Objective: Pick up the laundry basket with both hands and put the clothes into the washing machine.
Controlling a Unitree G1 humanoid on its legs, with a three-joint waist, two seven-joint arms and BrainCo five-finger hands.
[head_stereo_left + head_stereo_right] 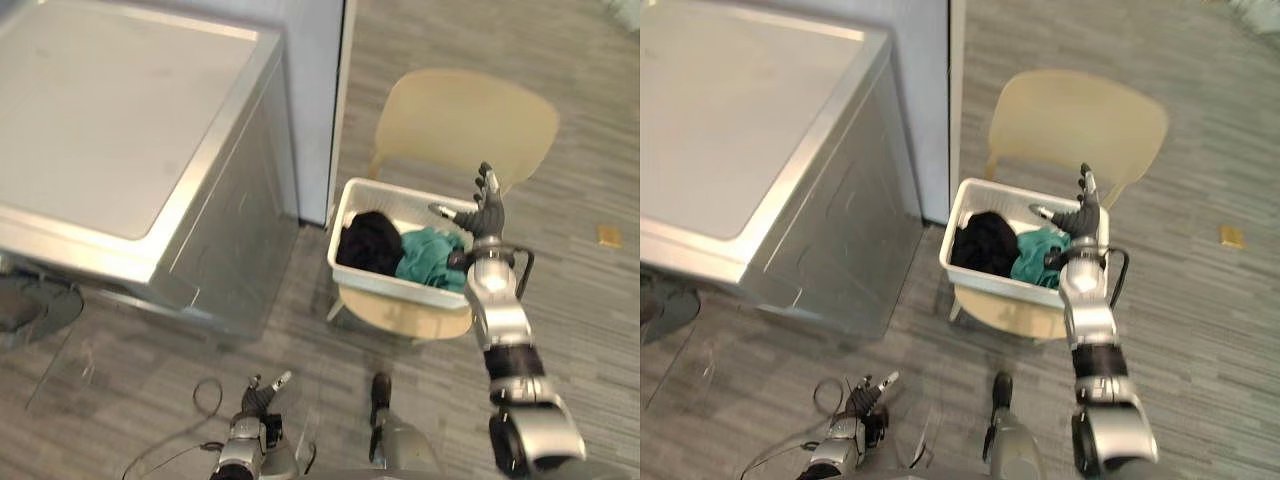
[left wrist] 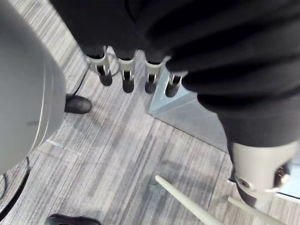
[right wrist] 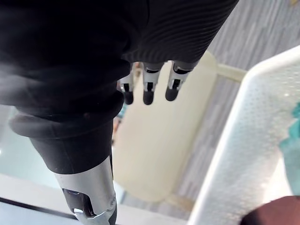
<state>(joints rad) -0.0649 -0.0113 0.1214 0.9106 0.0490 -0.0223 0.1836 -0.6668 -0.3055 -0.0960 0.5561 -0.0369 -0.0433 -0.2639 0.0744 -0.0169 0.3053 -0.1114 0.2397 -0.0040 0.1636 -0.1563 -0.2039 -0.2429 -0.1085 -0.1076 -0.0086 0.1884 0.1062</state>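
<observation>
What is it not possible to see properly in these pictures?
The laundry basket: in the eye views the right hand covers its far right corner, so any handle there is hidden.
Basket's bottom: under the black cloth and teal cloth.
The washing machine: the left edge cuts it off; its door cannot be made out.

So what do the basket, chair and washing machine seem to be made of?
Laundry basket: white plastic, likely; matte, pebbled wall in the right wrist view. Chair: cream moulded plastic, smooth separate backrest and seat. Washing machine: probably sheet metal, silver satin sheen, brighter edges.
</observation>
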